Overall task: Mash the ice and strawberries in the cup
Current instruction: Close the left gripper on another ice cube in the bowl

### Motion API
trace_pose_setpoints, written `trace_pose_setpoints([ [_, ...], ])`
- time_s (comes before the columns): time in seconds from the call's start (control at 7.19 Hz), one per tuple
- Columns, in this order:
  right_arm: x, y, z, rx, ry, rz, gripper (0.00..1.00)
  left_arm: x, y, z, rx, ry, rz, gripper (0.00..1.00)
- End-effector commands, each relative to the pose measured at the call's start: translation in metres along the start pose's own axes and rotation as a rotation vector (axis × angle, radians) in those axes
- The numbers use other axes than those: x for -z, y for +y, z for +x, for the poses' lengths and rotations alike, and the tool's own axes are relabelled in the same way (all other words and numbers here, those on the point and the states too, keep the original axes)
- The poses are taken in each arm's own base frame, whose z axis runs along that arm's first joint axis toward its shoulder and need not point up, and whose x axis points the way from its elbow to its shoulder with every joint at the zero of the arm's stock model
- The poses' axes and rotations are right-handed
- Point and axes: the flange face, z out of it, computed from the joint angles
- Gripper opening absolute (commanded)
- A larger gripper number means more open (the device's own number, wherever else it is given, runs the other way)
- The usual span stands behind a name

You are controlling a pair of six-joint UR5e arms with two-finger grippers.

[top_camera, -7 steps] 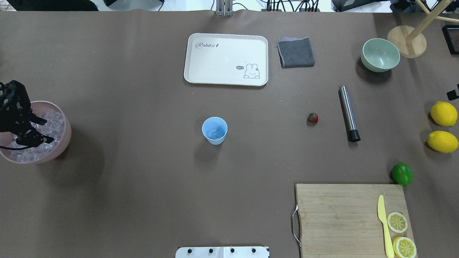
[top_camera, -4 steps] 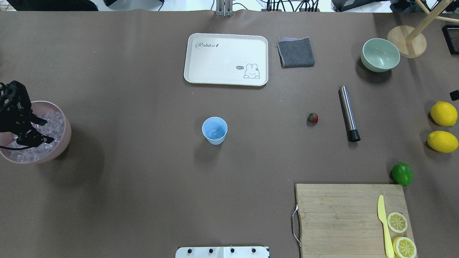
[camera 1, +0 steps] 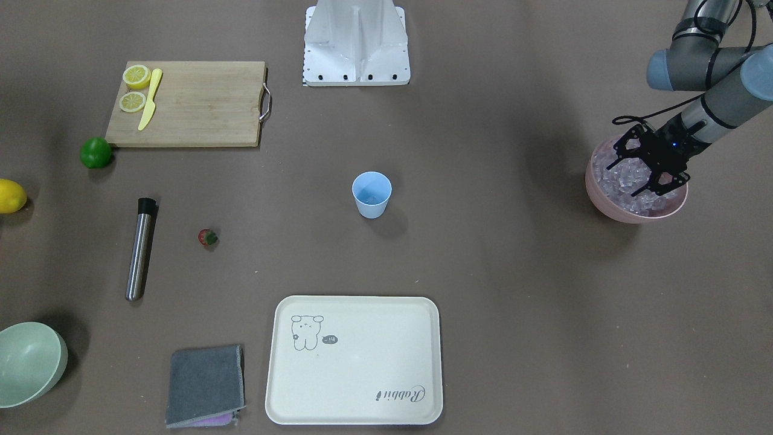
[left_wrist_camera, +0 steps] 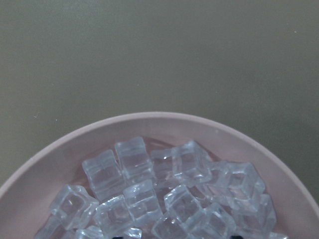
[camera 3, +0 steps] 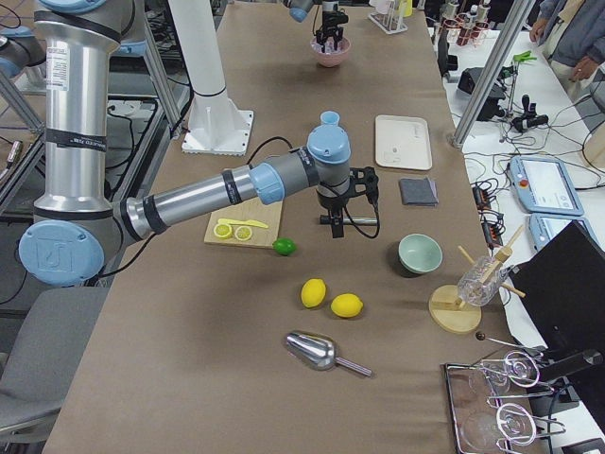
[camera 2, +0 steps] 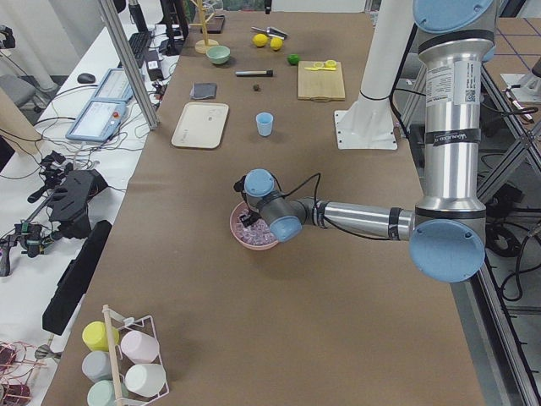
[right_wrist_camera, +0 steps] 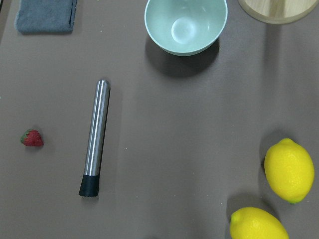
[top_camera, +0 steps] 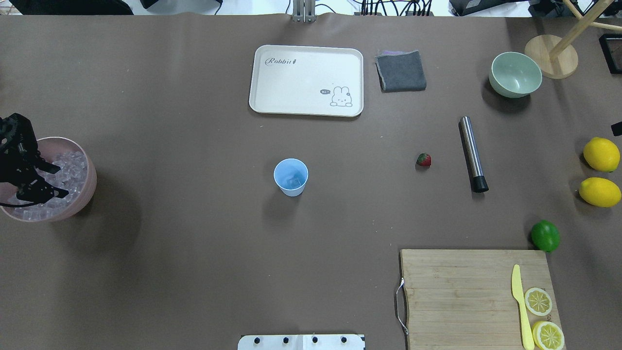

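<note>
My wide-open left claw (top_camera: pixel 62 181) has shifted slightly. Small clear ice cubes (top_camera: pixel 74 164) lie directly beneath, filling the round pink bowl (top_camera: pixel 92 183).

The left gripper (top_camera: pixel 62 182) slides slightly toward the overhead frame's left edge above the pink bowl (top_camera: pixel 90 187). At the right edge, the right arm's black tip (top_camera: pixel 617 129) pulls outward.

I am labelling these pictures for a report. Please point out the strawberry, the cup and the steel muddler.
strawberry (top_camera: pixel 423 159), overhead exterior view, on its red body.
cup (camera 1: pixel 371 209), exterior front-facing view, on its outer wall.
muddler (top_camera: pixel 472 150), overhead exterior view, on its steel shaft.
</note>
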Motion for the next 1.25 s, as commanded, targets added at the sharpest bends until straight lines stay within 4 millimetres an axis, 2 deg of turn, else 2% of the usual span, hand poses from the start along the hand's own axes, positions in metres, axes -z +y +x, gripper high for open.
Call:
trace_pose_setpoints([
  [0.0,0.0009,0.0006,0.0002,-0.001,0.0,0.001,1.0,0.0027,0.0031,0.0001,0.002,-0.001,0.0,0.96],
  [0.7,0.0042,0.0001,0.0037,-0.008,0.002,0.009,1.0,0.0026,0.0105,0.0014,0.009,0.0,-0.008,0.96],
  [0.83,0.0044,0.0006,0.0047,-0.01,0.003,0.009,1.0,0.0033,0.0096,0.0032,0.007,0.003,-0.005,0.92],
  [0.97,0.0041,0.0013,0.0041,-0.008,0.001,0.007,1.0,0.0023,0.011,0.0032,0.01,0.003,-0.008,0.84],
  [1.11,0.0069,0.002,0.0029,-0.006,-0.002,0.011,1.0,0.0022,0.0112,0.0043,0.009,0.005,-0.008,0.83],
])
